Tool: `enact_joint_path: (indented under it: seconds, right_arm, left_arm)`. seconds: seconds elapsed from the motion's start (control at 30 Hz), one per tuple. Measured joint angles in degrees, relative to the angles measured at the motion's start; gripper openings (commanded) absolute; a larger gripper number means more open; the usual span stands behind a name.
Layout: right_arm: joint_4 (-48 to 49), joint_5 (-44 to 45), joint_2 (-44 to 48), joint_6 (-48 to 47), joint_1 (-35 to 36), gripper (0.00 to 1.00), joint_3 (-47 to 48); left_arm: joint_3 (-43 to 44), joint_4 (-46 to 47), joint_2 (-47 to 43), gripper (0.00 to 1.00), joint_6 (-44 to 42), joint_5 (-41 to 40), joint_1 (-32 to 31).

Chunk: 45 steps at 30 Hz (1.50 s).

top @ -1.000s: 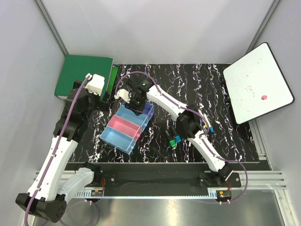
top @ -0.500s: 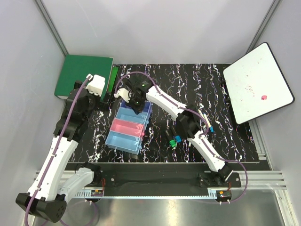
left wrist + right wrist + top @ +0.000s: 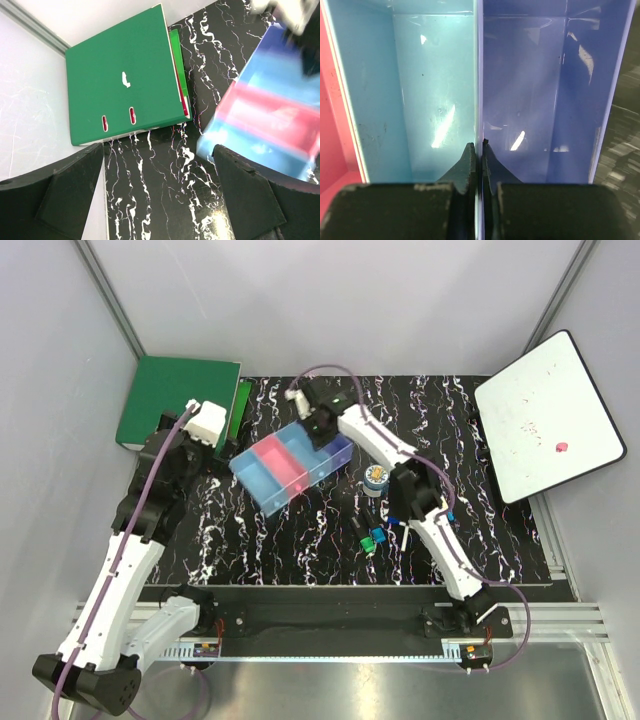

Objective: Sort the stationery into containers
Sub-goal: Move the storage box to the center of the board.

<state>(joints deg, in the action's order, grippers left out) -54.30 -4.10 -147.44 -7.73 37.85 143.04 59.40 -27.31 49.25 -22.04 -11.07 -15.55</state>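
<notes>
The containers (image 3: 290, 465) are four joined bins: light blue, pink, light blue, purple-blue. They lie slanted at the table's middle back. My right gripper (image 3: 322, 430) is shut on the thin wall between the light blue bin (image 3: 430, 85) and the purple-blue bin (image 3: 535, 85); its closed tips (image 3: 478, 147) pinch that wall. All four bins look empty. A blue-rimmed tape roll (image 3: 375, 480) lies just right of them. Two short black markers with a green cap (image 3: 368, 541) and a blue cap (image 3: 379, 536) lie nearer. My left gripper (image 3: 159, 150) is open and empty, left of the bins (image 3: 265, 115).
A green ring binder (image 3: 175, 400) lies at the back left corner, also in the left wrist view (image 3: 125, 75). A white board with a black rim (image 3: 548, 415) leans at the right. Grey walls close in the left, back and right sides.
The row of bins has swung round and shifted toward the back right, held by my right gripper. The tape roll now shows to their right. The left arm has not moved.
</notes>
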Motion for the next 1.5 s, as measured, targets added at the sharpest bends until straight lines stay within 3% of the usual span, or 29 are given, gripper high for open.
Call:
enact_joint_path:
  seconds: [0.27,0.47,0.97,1.5]
  right_arm:
    - [2.0,6.8,-1.0,8.3,-12.6,0.00,1.2]
    - [2.7,10.8,-1.6,12.9,-17.7,0.00,1.9]
    - [5.0,14.1,3.2,20.4,-18.1,0.00,-7.0]
    - [4.2,14.1,12.6,20.6,-15.7,0.00,-21.4]
  left_arm:
    - [-0.4,0.0,2.4,0.99,-0.6,2.0,0.0]
    - [-0.4,0.0,5.7,0.99,-0.6,3.7,0.0]
    - [2.7,0.0,9.6,0.99,-1.7,7.3,0.0]
    - [3.5,0.0,9.6,0.99,-1.7,8.2,-0.6]
